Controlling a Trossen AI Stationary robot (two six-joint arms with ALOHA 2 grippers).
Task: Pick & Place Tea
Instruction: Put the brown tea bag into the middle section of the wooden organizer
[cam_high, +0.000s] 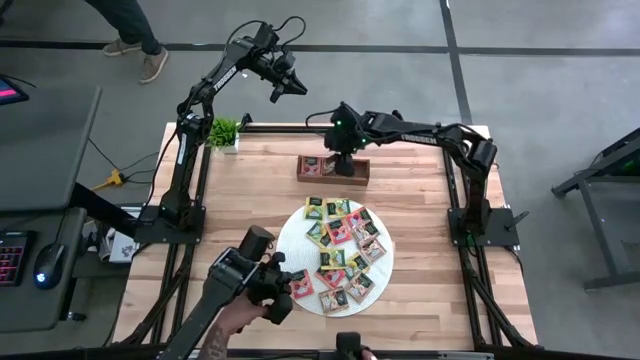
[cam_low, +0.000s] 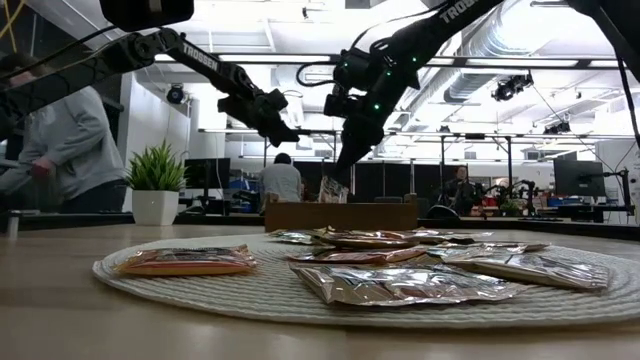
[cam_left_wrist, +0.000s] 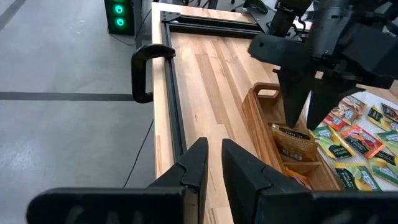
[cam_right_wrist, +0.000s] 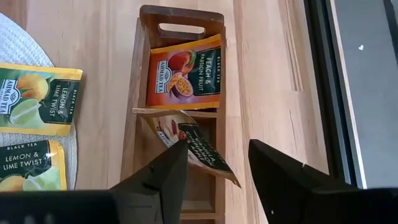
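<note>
The dark tea packet (cam_right_wrist: 198, 144) sits tilted in the middle compartment of the wooden tray (cam_right_wrist: 138, 118), one corner poking over the side wall, right below your right gripper (cam_right_wrist: 217, 163). Its jaws stand apart w/ the packet between them, now closing. A peach & passion fruit packet (cam_right_wrist: 185, 73) lies flat in the end compartment by the handle cutout. The rest of the tea packets (cam_high: 340, 248) are spread over the round woven mat (cam_high: 288, 232) mid-counter, some overlapping; lemon & lime twist packets (cam_right_wrist: 37, 99) lie nearest the tray.

Handling, my read: these are v. light, thin foil/paper sachets, floppy & slick, and they'll slide or flip if nudged. They're flat on the mat, so take one by a free edge or corner, preferably a piece not pinned under a neighbour. Pinch firmly; crush risk looks low.

Left gripper (cam_high: 285, 86) waits raised past the counter's far left corner near the potted plant (cam_high: 224, 131), jaws nearly together, holding nothing.
</note>
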